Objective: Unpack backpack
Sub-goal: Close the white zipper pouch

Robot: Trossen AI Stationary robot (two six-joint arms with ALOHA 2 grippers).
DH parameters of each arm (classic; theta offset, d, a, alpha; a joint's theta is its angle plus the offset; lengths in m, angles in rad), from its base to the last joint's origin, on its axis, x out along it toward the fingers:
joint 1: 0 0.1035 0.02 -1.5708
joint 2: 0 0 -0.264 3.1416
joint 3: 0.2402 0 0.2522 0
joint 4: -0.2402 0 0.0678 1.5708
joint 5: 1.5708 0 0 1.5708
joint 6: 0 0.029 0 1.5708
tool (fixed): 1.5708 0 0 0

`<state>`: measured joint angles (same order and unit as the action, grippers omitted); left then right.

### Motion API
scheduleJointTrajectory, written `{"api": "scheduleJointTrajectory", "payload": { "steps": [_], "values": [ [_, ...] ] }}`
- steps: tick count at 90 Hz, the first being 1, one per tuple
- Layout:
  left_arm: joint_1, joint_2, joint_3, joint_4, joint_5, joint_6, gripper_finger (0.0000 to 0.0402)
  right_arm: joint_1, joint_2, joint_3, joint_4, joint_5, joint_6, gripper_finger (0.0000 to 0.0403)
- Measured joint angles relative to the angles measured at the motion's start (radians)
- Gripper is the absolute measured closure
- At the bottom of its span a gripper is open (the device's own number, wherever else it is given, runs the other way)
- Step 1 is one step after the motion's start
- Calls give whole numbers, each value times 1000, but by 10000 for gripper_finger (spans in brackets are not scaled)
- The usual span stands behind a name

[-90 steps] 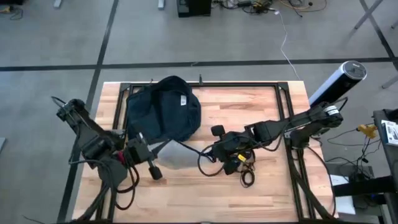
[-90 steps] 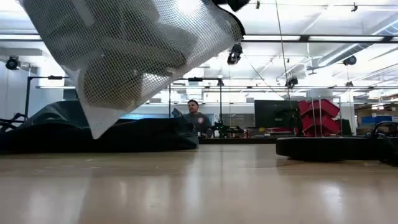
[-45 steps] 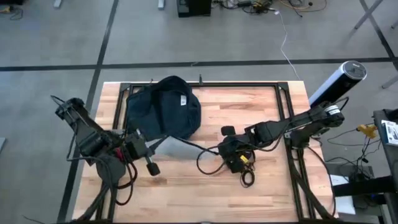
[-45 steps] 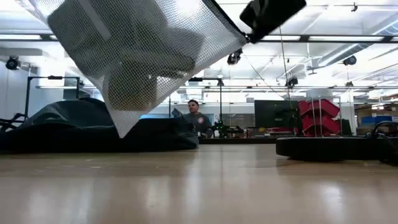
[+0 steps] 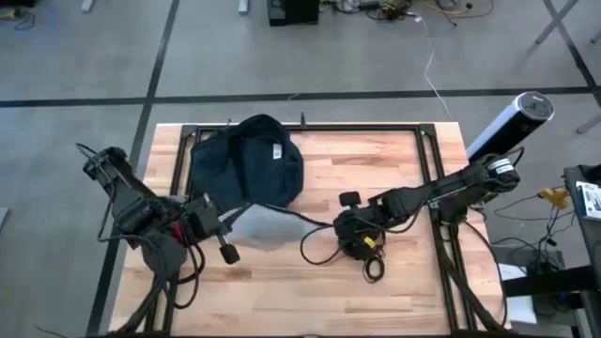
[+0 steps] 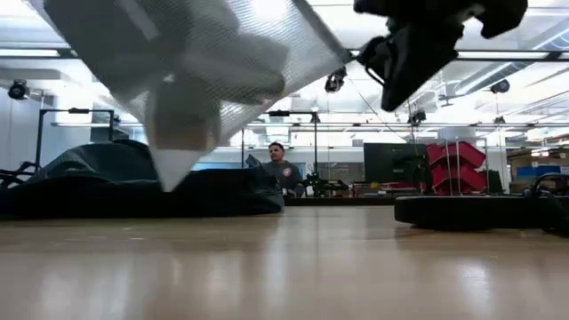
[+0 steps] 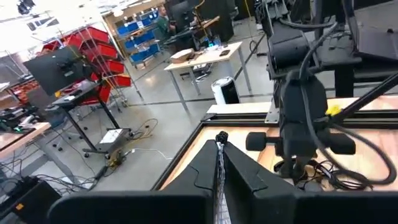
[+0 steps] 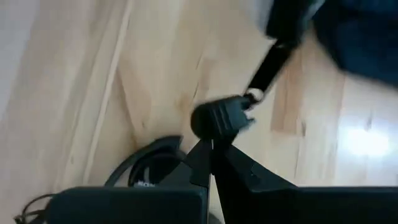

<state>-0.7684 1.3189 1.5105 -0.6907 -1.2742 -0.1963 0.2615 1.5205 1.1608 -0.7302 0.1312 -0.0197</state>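
Observation:
The dark navy backpack [image 5: 246,169] lies slumped on the table's far left part, also seen in the low view [image 6: 107,178]. A silvery-grey mesh pouch [image 5: 265,227] hangs in the air in front of it, clear of the table [image 6: 204,80], with pale things inside. My left gripper [image 5: 223,225] is shut on its left end and my right gripper [image 5: 336,223] is shut at its right end. Black headphones [image 5: 362,242] with cables lie under the right gripper. My left gripper pinches a mesh edge of the pouch [image 7: 219,171] between its two shut fingers, coming level from the table's left. The pouch hangs clear of the table. My right gripper holds the right end of the pouch's dark upper edge [image 6: 354,59], coming from the table's right. That edge is drawn taut; the gripper hides the pinch itself.
A cable loop [image 5: 310,249] trails from my right arm's wrist toward the table's middle. A silver cylinder [image 5: 512,120] stands off the table's far right corner. A person [image 6: 280,169] sits in the room behind. Bare wood [image 5: 282,291] lies along the near edge.
My right gripper has gone toward the table's right edge and my left gripper slightly toward the left edge, both staying shut. The pouch between them has been drawn out longer and tauter and has risen; it stays clear of the table.

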Motion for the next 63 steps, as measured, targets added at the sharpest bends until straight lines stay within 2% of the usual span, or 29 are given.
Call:
{"api": "scheduleJointTrajectory", "payload": {
  "steps": [41,63],
  "values": [
    [5,2,0,-9,8,0,401,0,0,9,-50,-1,-2,402],
    [5,2,0,-15,8,-4,401,0,0,9,-50,-35,-3,403]
  ]
}}
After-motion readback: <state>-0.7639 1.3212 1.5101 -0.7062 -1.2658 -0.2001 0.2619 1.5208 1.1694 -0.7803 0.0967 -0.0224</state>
